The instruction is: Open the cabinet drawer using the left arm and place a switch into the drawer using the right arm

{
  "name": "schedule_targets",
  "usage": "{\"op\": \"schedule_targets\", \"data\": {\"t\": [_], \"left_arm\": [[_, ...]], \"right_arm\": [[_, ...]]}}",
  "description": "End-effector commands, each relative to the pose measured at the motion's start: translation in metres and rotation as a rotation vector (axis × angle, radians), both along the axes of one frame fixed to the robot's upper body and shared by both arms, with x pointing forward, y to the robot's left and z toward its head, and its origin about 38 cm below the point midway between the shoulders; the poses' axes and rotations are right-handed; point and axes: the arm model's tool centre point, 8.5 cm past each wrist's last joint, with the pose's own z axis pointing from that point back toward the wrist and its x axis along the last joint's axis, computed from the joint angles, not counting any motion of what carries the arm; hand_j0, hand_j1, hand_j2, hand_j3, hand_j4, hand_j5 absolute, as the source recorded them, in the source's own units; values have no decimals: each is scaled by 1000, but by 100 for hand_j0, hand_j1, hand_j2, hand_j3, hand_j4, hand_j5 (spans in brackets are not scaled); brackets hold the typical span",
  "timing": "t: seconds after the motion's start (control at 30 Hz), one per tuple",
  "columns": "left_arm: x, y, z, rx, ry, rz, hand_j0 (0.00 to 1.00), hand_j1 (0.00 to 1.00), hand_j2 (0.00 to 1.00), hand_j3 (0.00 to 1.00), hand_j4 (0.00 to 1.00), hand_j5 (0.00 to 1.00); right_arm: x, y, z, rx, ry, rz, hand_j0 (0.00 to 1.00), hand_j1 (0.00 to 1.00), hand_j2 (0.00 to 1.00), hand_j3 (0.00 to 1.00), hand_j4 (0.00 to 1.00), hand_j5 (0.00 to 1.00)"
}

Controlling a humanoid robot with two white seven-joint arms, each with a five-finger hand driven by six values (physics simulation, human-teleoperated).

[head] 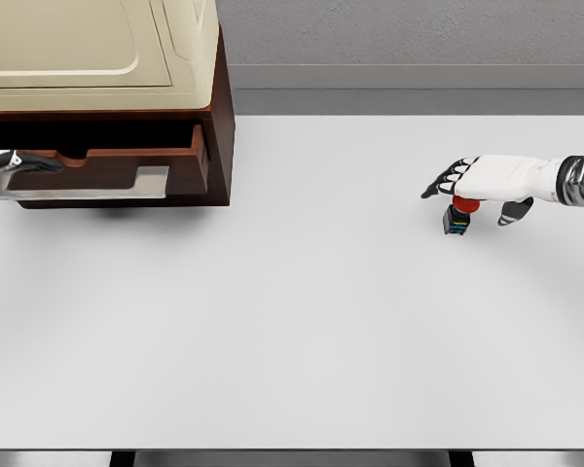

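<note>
Fingers (446, 181) of the right hand (492, 180) are being held loosely spread and slightly curled over the switch (457, 218); nothing is being gripped, though the palm is being kept close above the red cap. Whether contact is being made with the cap cannot be told.

Switch: is being seen upright on the white table (302, 321), right side, well apart from the cabinet. Red button top, dark body, small blue detail. It is being judged light, rigid and compact, with a smooth cap that may be slippery. Hold is best being taken on the dark squarish body, thumb against opposing fingers, rather than on the rounded cap. Being small and narrow at the base, it is likely to be tipped by a glancing touch.

Left hand (10, 163): is being shown at the left edge, at the drawer (127, 170) front. Fingers are being cut off by the frame; their state cannot be told.

Drawer: is being seen pulled partly out of the dark brown cabinet (219, 117), its interior being exposed. A cream-coloured appliance (97, 49) is being carried on the cabinet top.

Path between switch and drawer: bare table is being crossed, no object being seen in the way. The cabinet's right wall and overhanging top are being judged the only obstacles; entry is probably being required from the front, above the drawer rim.
</note>
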Motion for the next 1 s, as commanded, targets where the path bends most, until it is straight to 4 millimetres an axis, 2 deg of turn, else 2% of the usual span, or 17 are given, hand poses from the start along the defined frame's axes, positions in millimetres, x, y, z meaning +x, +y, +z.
{"op": "schedule_targets", "data": {"t": [0.0,0.43,0.97], "left_arm": [[11,-4,-10,-10,1,9,100,100,100,100,100,100],[20,8,-24,20,8,48,100,100,100,100,100,100],[24,6,-41,35,27,45,100,100,100,100,100,100]], "right_arm": [[0,-1,1,4,0,-3,100,100,100,100,100,100],[0,-1,2,3,-4,-4,100,100,100,100,100,100],[0,-1,2,3,-3,-3,100,100,100,100,100,100]]}}
